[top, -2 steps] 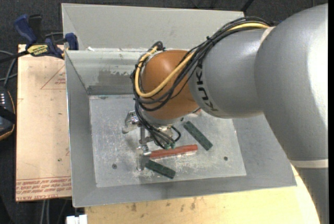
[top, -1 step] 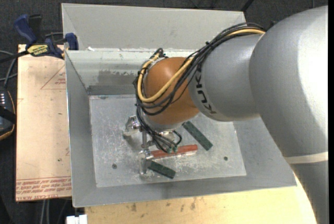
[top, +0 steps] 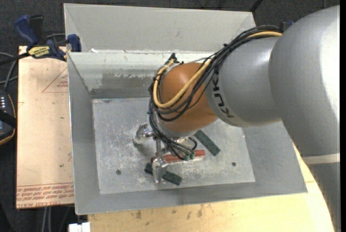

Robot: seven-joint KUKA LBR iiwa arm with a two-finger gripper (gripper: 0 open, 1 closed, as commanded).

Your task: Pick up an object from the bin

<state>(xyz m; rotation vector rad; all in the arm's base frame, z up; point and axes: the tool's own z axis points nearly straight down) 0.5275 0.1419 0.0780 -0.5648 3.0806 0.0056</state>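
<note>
Grey bin (top: 81,117), floor mostly bare. Gripper (top: 151,152) low over the floor's middle, fingers spread, nothing seen between them. Right of gripper: dark green bar (top: 208,142). Nearer, red stick (top: 186,156). Just below gripper: small dark green block (top: 172,178), likeliest pick. Risk: closing here may pinch only an edge, or shove block and stick aside. Cables (top: 178,85) hide the contact

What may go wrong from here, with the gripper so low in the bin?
The gripper sits low among a red piece, a dark green bar and a small dark block; it might push them aside or catch two. Its orange cover hides the contact, so a miss may go unseen.
</note>
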